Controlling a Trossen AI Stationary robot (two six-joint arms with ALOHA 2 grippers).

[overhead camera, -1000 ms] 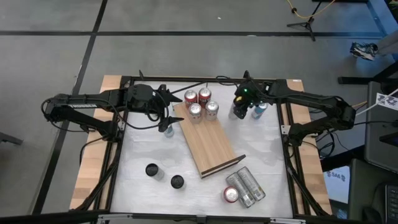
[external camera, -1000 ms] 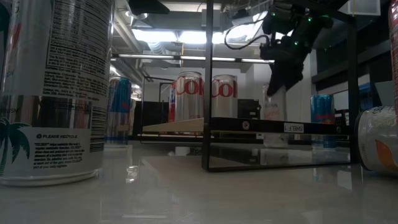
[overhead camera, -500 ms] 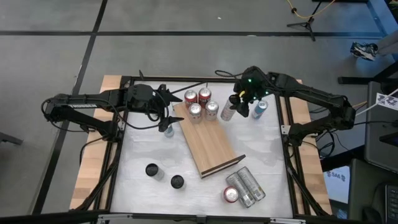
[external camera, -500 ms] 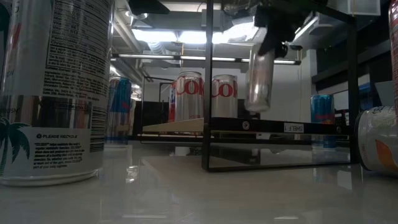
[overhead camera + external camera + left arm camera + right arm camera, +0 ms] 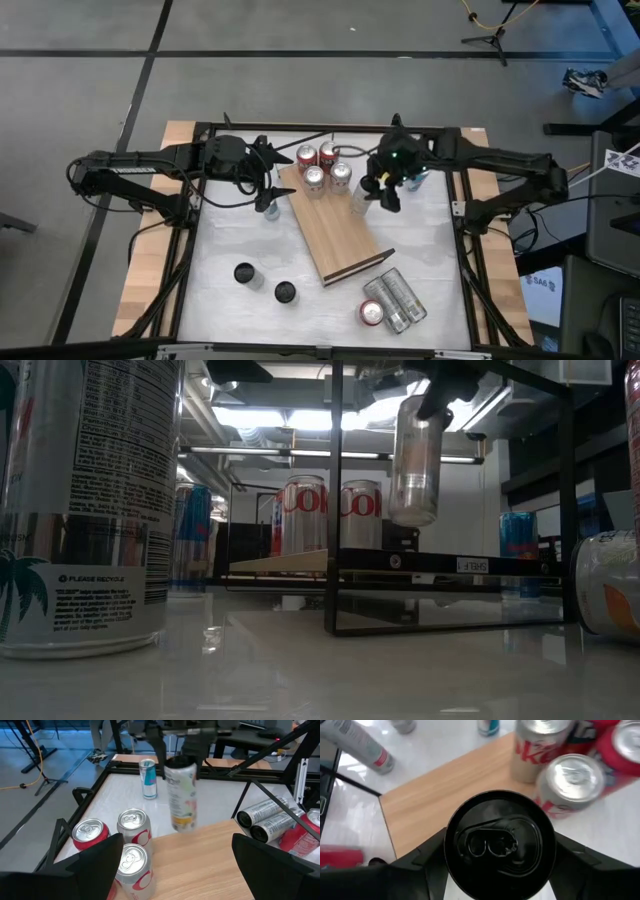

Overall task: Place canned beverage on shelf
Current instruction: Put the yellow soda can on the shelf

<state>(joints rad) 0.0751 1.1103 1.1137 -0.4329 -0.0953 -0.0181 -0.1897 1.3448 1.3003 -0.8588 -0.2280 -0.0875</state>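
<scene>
A slim white can [image 5: 181,795] hangs in the air by the right edge of the shelf [image 5: 340,235], a light wooden board lying slantwise mid-table. My right gripper [image 5: 383,187] is shut on this can. Several red and silver cola cans [image 5: 322,166] stand on the shelf's far end. Left of them, my left gripper [image 5: 268,176] hovers open and holds nothing. A blue can [image 5: 270,210] stands on the table just near of it. My right gripper pinches the white can's upper wall, just under the black lid [image 5: 500,837], with one finger [image 5: 427,857] on each side. The fingers slant down from the far right. The can hangs below them, nearly upright, its bottom [image 5: 413,515] clear of shelf and table.
Another blue can [image 5: 148,779] stands on the table at the far right. Two black cans [image 5: 264,282] stand at the near left. Two cans [image 5: 390,300] lie on their sides and a red can stands upright at the near right, past the shelf's black rail [image 5: 362,266]. A black frame [image 5: 460,210] rims the table.
My right gripper has lifted the white can off the table beside the far-right blue can and carried it up and toward the shelf's right edge, rolling its wrist as it went. The can now hangs clear of the table. The left arm has kept still.
</scene>
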